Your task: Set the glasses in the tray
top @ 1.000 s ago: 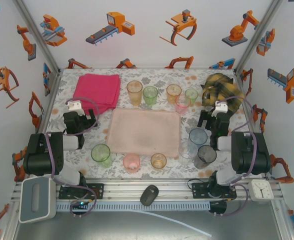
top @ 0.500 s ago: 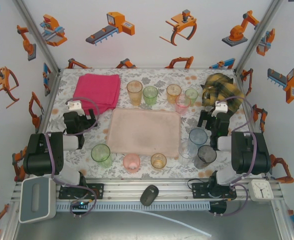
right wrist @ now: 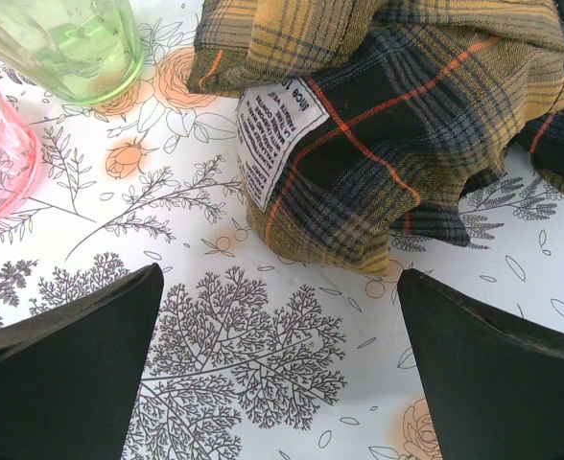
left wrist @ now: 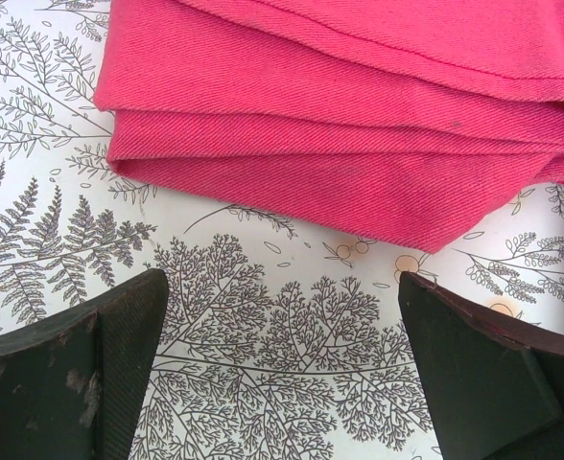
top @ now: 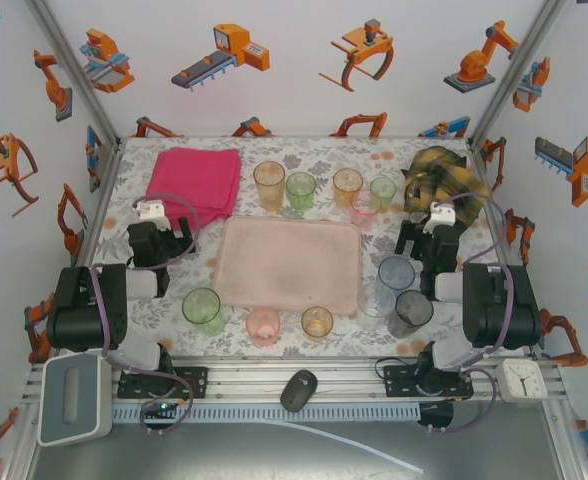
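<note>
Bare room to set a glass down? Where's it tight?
Free: the whole tray; also table left of it, between magenta cloth and near green glass. Tight: blue glass, clear glass, grey glass bunched off tray's right edge.

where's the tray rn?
Top view, centre: the tray lies flat, with the folded pink cloth off its far-left corner and a pink glass just off its near edge.

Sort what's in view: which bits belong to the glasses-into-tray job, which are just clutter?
Job:
- glasses, eleven around the tray
- pale pink tray, nothing in it yet

Clutter:
- folded magenta cloth
- plaid cloth
- black mouse
- clock
- grey box
</note>
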Robot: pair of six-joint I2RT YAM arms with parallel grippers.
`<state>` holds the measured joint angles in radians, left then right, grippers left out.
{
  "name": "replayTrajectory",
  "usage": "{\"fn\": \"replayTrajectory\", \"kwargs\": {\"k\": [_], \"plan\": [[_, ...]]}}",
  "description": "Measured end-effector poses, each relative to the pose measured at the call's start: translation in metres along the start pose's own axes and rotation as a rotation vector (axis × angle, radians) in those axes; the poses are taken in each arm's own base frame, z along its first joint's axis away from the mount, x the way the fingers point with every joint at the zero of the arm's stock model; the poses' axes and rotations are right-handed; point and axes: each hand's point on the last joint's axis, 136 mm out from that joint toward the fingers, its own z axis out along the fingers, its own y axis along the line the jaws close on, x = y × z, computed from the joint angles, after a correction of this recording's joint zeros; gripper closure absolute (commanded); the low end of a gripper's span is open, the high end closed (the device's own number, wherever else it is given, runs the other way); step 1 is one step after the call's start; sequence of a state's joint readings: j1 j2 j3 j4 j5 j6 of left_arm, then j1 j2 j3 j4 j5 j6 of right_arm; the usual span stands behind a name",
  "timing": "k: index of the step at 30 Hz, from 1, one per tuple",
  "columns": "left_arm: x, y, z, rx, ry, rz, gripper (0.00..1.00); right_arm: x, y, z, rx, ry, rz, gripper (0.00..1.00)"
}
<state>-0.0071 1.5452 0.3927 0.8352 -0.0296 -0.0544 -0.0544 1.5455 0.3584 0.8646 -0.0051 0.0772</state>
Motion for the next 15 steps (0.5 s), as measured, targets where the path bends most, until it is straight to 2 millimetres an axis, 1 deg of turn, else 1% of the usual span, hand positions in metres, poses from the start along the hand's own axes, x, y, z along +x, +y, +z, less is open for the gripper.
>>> {"fn": "replayTrajectory", "kwargs": {"k": [11,13,15], "plan": [[0.001,-0.001,0.001,-0.002,0.025,0.006,0.03,-0.005,-0.001,0.000,0.011,-0.018,-0.006,0.00],[-0.004,-0.001,0.000,-0.004,0.034,0.007,0.03,-0.007,-0.002,-0.002,0.018,-0.019,-0.006,0.01],[-0.016,-0.002,0.000,-0.003,0.020,0.007,0.03,-0.011,-0.002,-0.005,0.020,-0.025,-0.005,0.01]]}}
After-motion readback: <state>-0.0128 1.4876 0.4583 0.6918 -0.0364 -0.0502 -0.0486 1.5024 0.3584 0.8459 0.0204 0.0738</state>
